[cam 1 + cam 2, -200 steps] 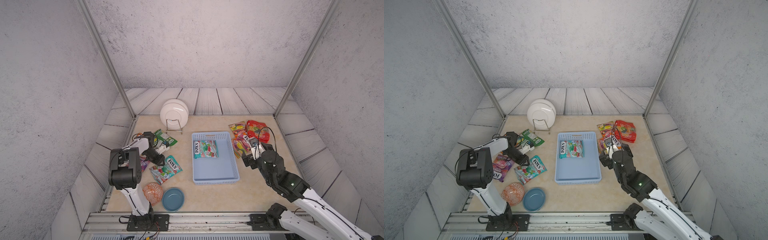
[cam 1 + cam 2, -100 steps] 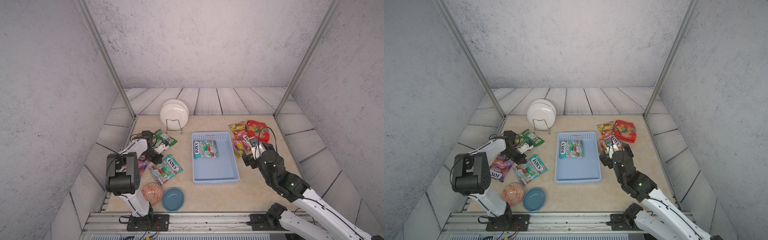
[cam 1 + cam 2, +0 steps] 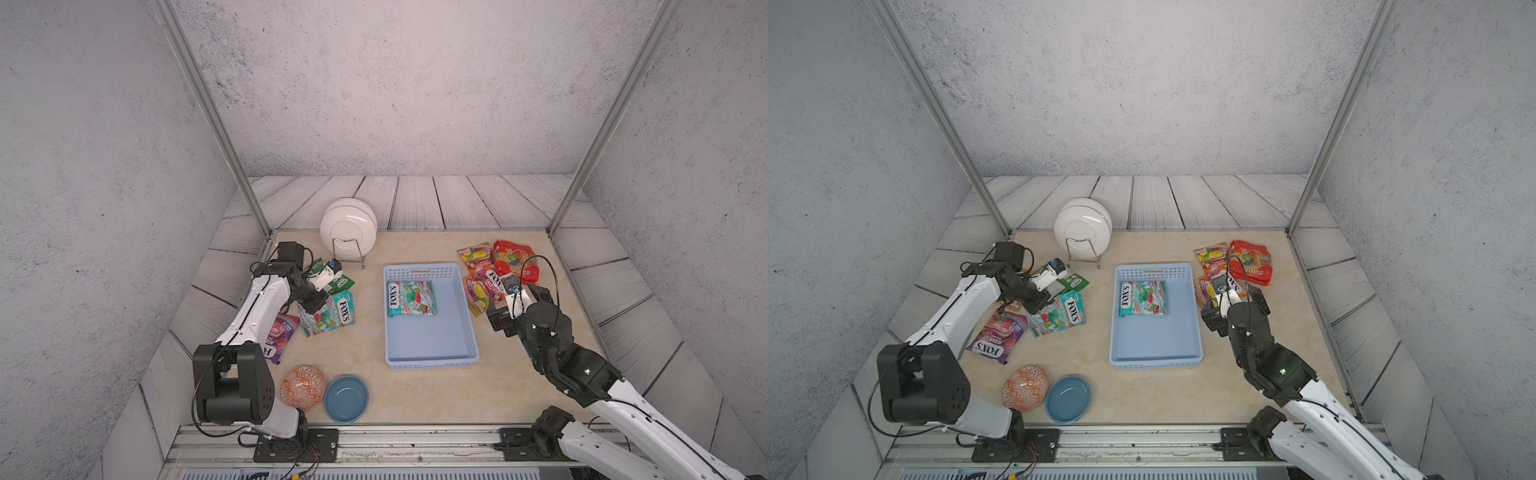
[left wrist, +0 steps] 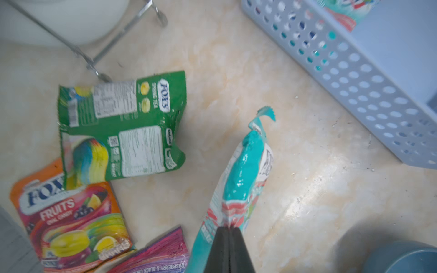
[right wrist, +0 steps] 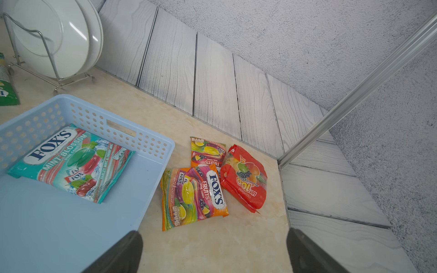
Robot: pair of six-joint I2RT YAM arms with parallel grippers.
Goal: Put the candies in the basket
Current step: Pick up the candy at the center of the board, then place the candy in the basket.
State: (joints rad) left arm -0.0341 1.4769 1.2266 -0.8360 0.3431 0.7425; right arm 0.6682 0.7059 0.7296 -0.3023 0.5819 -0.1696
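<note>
My left gripper (image 4: 228,228) is shut on the edge of a teal candy bag (image 4: 246,170), which stands edge-on over the table left of the basket (image 3: 419,272). Both top views show this bag (image 3: 1065,316). Beside it lie a green bag (image 4: 123,127), an orange bag (image 4: 71,219) and a purple bag (image 3: 280,336). A second teal bag (image 5: 71,163) lies flat inside the basket. To the basket's right, my right gripper (image 5: 214,238) hangs open and empty, short of two orange bags (image 5: 194,193) and a red bag (image 5: 246,179).
White plates in a wire rack (image 3: 348,228) stand behind the left bags. An orange patterned bowl (image 3: 302,387) and a dark blue bowl (image 3: 345,398) sit near the front edge. Metal frame posts rise at the table's back corners.
The left gripper has shut on the teal bag's edge and raised it from lying flat to standing on edge. The right arm has not moved.
</note>
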